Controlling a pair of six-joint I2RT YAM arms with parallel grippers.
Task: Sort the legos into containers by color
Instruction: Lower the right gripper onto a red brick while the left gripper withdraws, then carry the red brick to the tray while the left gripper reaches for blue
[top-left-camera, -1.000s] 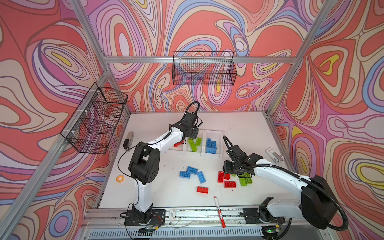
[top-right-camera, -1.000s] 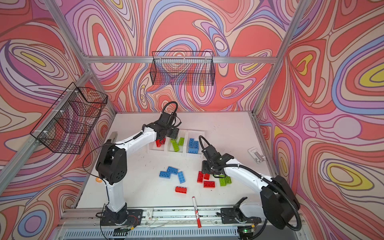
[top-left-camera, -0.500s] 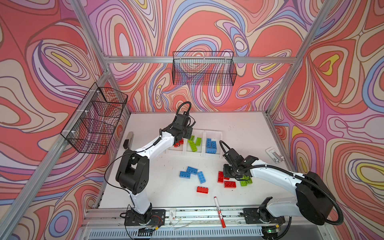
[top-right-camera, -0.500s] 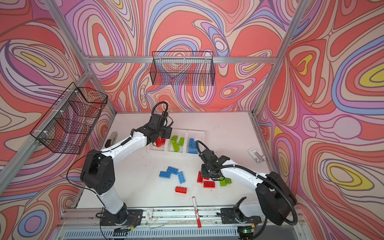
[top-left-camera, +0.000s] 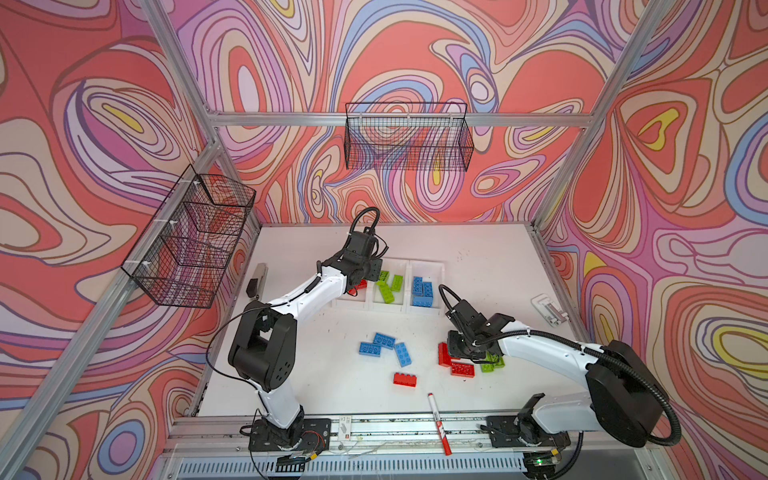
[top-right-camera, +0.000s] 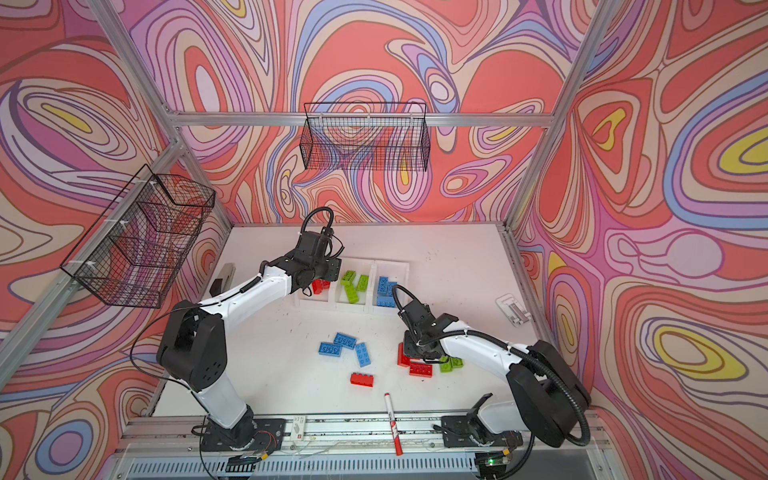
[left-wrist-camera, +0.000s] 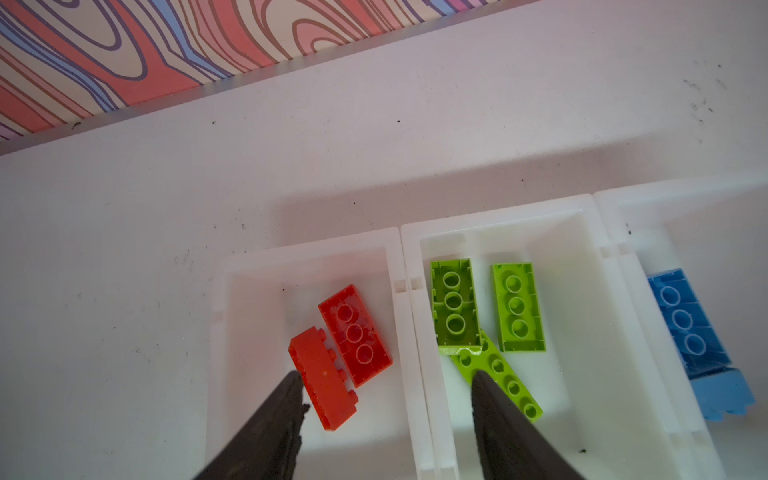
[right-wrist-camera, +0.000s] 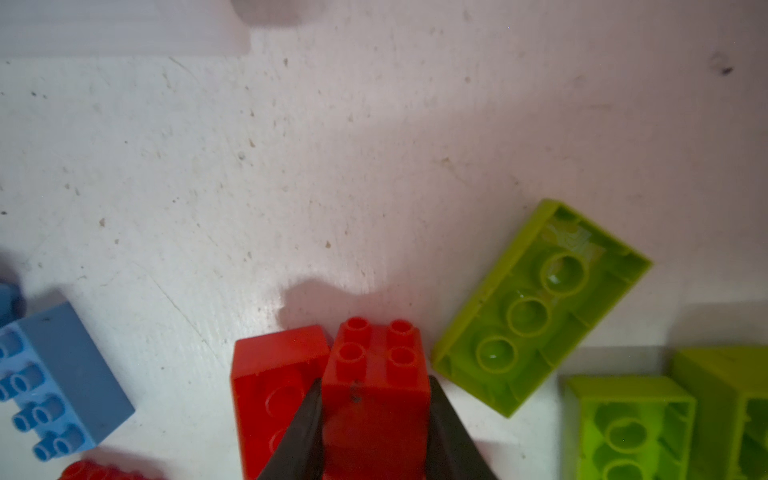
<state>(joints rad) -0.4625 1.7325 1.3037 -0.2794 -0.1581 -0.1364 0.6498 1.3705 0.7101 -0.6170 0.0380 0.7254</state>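
Note:
My right gripper (right-wrist-camera: 375, 380) is shut on a red lego (right-wrist-camera: 376, 415) that stands on end on the table, tight against a second red lego (right-wrist-camera: 274, 374). In both top views this gripper (top-left-camera: 459, 353) is down in the red and green cluster (top-right-camera: 451, 363). My left gripper (left-wrist-camera: 386, 376) hangs open and empty over the containers (top-left-camera: 428, 263). Two red legos (left-wrist-camera: 353, 332) lie in the left container, lime green legos (left-wrist-camera: 517, 307) in the middle one, and blue legos (left-wrist-camera: 685, 324) in the right one. Three blue legos (top-left-camera: 382, 340) and one red lego (top-left-camera: 404, 379) lie loose on the table.
A red-and-white marker pen (top-left-camera: 438, 419) lies near the front rail. Black wire baskets hang on the back wall (top-left-camera: 407, 141) and the left wall (top-left-camera: 191, 241). A small white object (top-left-camera: 548, 309) sits at the right edge, and a dark grey one (top-left-camera: 257, 279) at the left edge.
My right gripper has closed onto the red lego in the cluster. My left arm has shifted a little to the left over the containers, its gripper still open.

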